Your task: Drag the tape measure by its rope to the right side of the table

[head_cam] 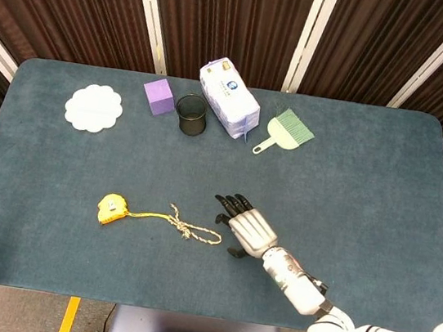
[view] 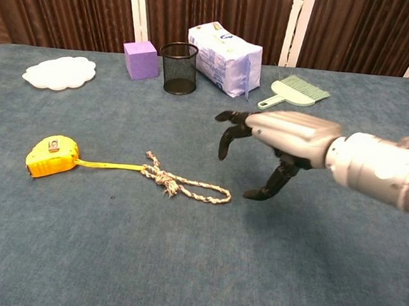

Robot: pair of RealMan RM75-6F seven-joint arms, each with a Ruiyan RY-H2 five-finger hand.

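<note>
Yellow tape measure (head_cam: 112, 207), lying left of centre on the blue-grey carpeted worktop (head_cam: 368, 178), strap end toward the right. Knotted to it, a pale twisted rope (head_cam: 193, 230), running rightward and closing in a flat loop on the cloth.

Right hand (head_cam: 247, 227), silver-backed with black fingers (head_cam: 230, 204), raised over the worktop just right of the rope's loop end, not touching it in the chest view. Fingers apart and slightly curled downward, thumb hanging low toward the cloth, nothing held.

Left hand: only two dark tips at the lower left edge of the head view, probably fingers; too little visible to tell how the fingers lie.

Along the far edge, left to right:
- white scalloped plate (head_cam: 93, 108), flat
- purple cube (head_cam: 159, 96)
- black mesh cup (head_cam: 191, 115), upright, just beside the cube
- white and blue soft pack (head_cam: 228, 98), lying at an angle next to the cup
- pale green hand brush (head_cam: 284, 131), bristles pointing away, handle toward the pack
</note>
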